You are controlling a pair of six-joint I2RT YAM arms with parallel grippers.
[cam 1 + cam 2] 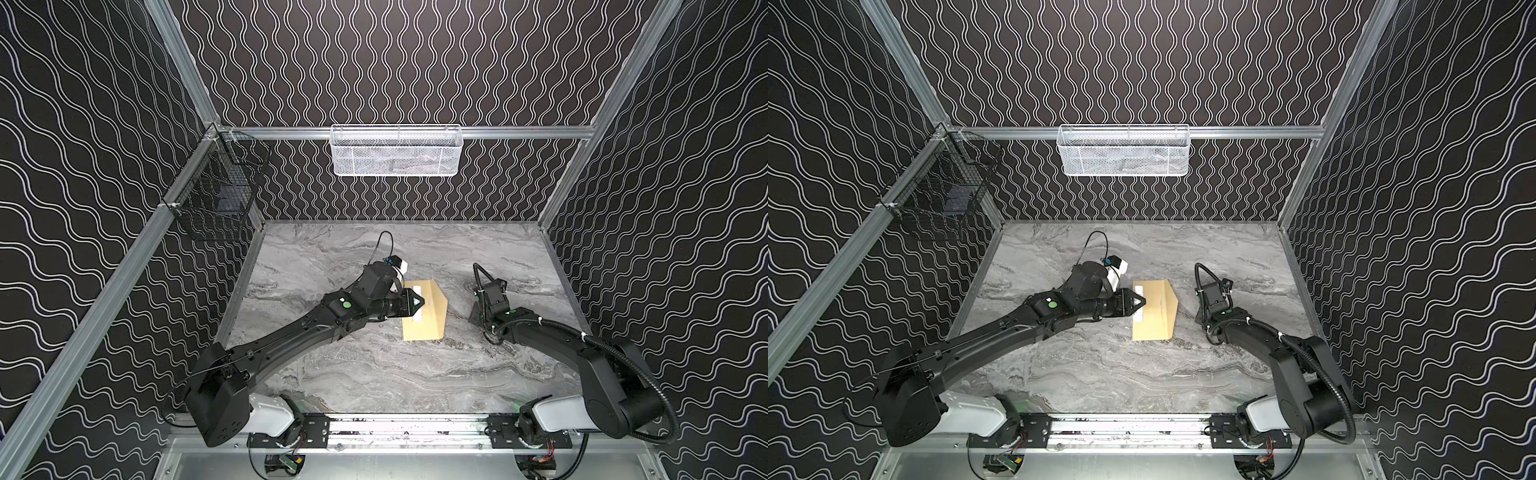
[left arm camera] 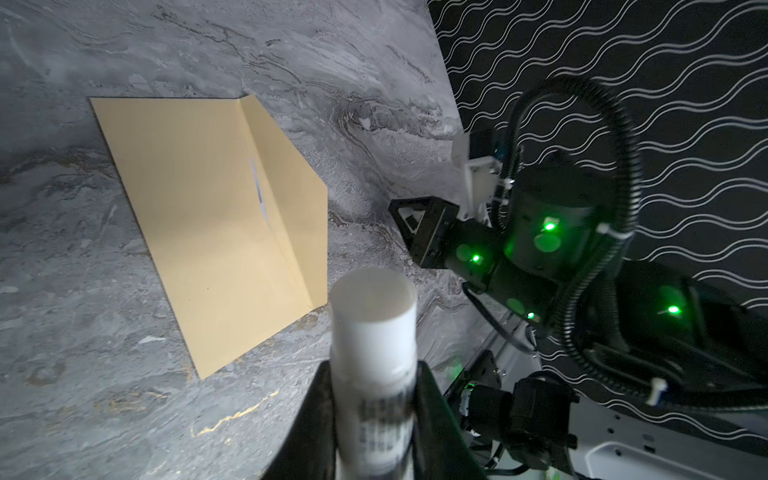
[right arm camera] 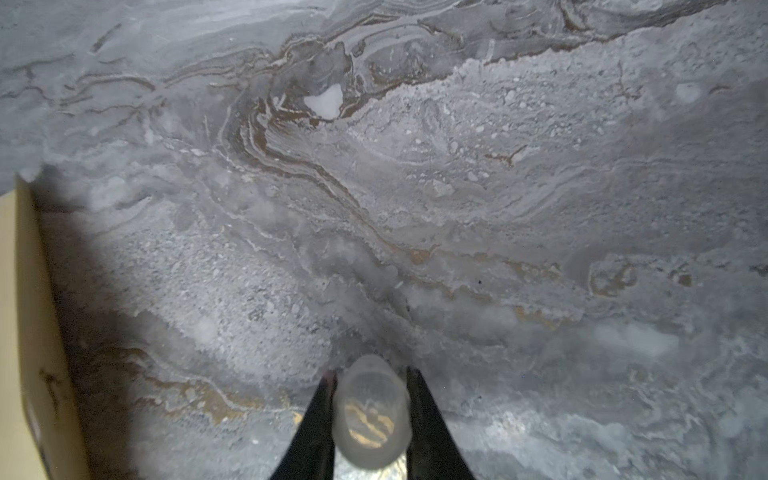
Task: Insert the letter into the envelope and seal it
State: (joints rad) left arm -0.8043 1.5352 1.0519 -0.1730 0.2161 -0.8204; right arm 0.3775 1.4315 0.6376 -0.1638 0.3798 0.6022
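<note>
the letter [image 2: 258, 195] looks already tucked in: only a thin white-and-blue sliver shows at the mouth of the envelope [image 2: 199, 216]. the envelope lies flat on the table [image 1: 374, 374] with its flap [image 2: 291, 199] open toward the right arm's side. so i judge the step in hand to be the sealing.

the left hand [image 2: 374, 370] is clamped on a white glue stick [image 2: 370, 320]. the stick's blunt end points past the envelope's corner, near the flap but apparently not on it. the right hand [image 3: 370, 374] sits near the flap side of the envelope, apart from it, and is closed on a small translucent cap [image 3: 372, 419], probably the stick's.

next, the left hand needs to bring the stick's end onto the inner face of the flap and draw it along the edge. it should go lightly, since thin paper can slide or buckle. after that, 1 hand has to fold the flap over and press it down.
</note>
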